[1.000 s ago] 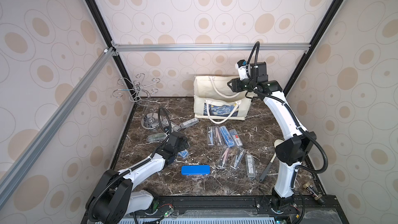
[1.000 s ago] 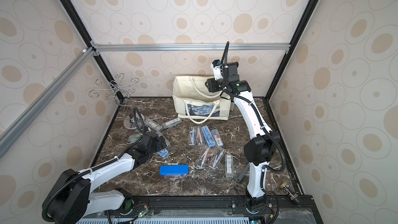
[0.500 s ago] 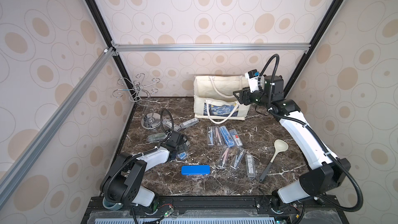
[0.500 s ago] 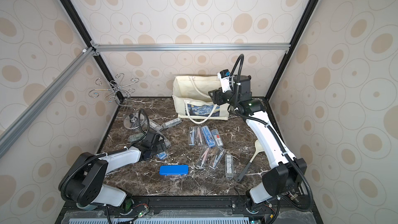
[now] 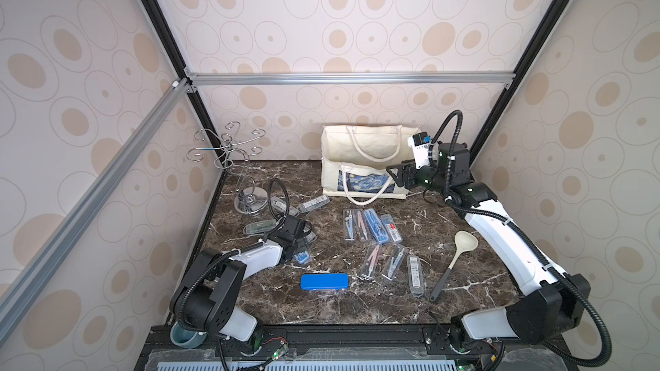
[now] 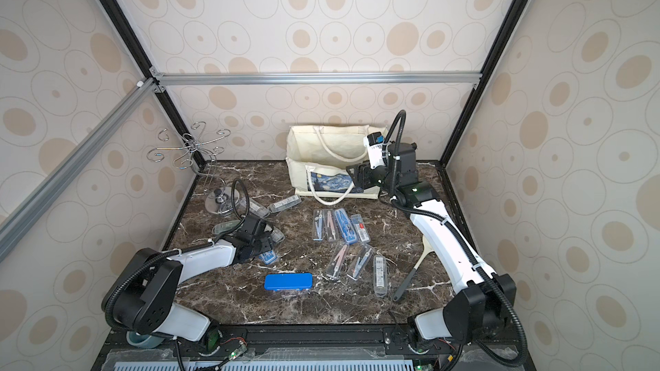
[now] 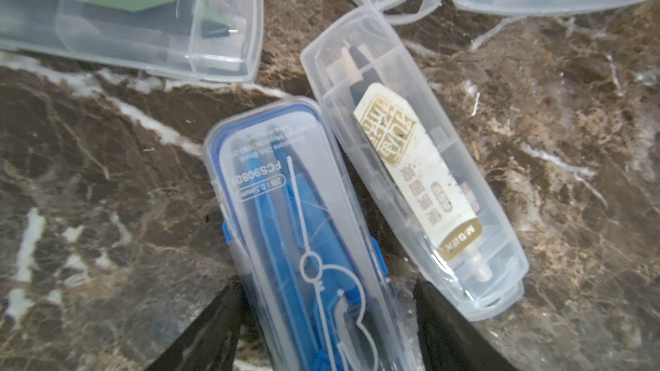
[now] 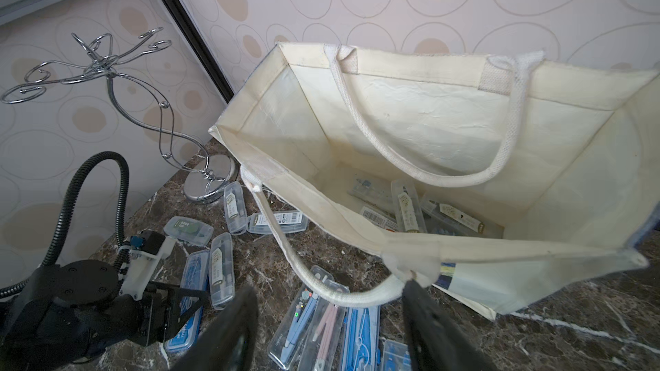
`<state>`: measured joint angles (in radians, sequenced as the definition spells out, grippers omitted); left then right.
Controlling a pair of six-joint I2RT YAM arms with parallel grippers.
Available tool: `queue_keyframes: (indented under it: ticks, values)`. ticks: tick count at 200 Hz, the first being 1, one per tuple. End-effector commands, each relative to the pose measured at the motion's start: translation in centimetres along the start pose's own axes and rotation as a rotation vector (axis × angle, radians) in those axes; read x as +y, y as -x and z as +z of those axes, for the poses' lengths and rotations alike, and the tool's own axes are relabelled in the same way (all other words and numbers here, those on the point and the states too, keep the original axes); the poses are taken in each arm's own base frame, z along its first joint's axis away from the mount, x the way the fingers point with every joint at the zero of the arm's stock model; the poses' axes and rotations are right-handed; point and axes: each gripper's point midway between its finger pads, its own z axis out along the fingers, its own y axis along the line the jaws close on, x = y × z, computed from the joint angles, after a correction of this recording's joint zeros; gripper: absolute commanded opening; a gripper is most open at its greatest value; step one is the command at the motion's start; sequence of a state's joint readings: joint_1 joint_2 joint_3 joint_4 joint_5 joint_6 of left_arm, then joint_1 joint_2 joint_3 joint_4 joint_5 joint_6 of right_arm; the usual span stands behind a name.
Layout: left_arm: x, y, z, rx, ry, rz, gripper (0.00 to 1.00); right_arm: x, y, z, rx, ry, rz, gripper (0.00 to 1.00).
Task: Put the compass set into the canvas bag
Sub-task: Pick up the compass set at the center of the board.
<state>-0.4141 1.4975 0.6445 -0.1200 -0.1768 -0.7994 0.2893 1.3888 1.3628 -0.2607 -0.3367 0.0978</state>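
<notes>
- the canvas bag (image 5: 339, 148) stands open at the far side of the table, right of centre. i count at least three clear cases (image 8: 407, 208) on its floor, so part of the job looks done.
- plenty is out on the marble: a row of four cases (image 5: 371, 224) in the middle, three more (image 5: 391, 265) nearer the front, a solid blue case (image 5: 324, 281) nearest of all, and a scatter on the left.
- the left gripper (image 7: 326, 285) is down in that left scatter, fingers apart on either side of a blue-rimmed compass set (image 7: 296, 226) lying flat. i can't tell if they touch it, and it isn't lifted.
- a gold-labelled case (image 7: 410, 180) lies just beside it, so the grip could catch that too.
- the right gripper (image 8: 330, 287) hangs at the bag's near right corner, fingers apart and empty. the front rope handle (image 8: 285, 244) droops just past the tips.
- my read: mid-task. this set needs clamping, lifting and carrying to the bag, with many more after it.
</notes>
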Motion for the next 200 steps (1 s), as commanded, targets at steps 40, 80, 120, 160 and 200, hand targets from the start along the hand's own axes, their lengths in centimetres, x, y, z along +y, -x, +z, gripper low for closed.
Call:
queue_keyframes:
  ticks: [40, 80, 120, 160, 200]
  values:
    - [1.6, -3.2, 0.6, 0.192, 0.089, 0.125, 0.75, 1.5, 0.9, -2.3, -0.06, 0.054, 0.015, 0.66]
    - [1.6, -3.8, 0.7, 0.253, 0.109, 0.166, 0.74, 2.1, 0.8, -3.7, -0.105, 0.061, 0.012, 0.66]
    - [1.2, -3.8, 0.2, 0.264, 0.085, 0.168, 0.67, 2.2, 0.6, -4.3, -0.125, 0.062, 0.003, 0.66]
    - [0.0, -4.4, -0.1, 0.28, 0.004, 0.171, 0.67, 2.3, 0.1, -3.8, -0.115, 0.081, 0.017, 0.66]
    - [1.2, -5.2, 0.4, 0.293, 0.047, 0.179, 0.64, 2.5, -0.1, -3.4, -0.111, 0.099, 0.036, 0.66]
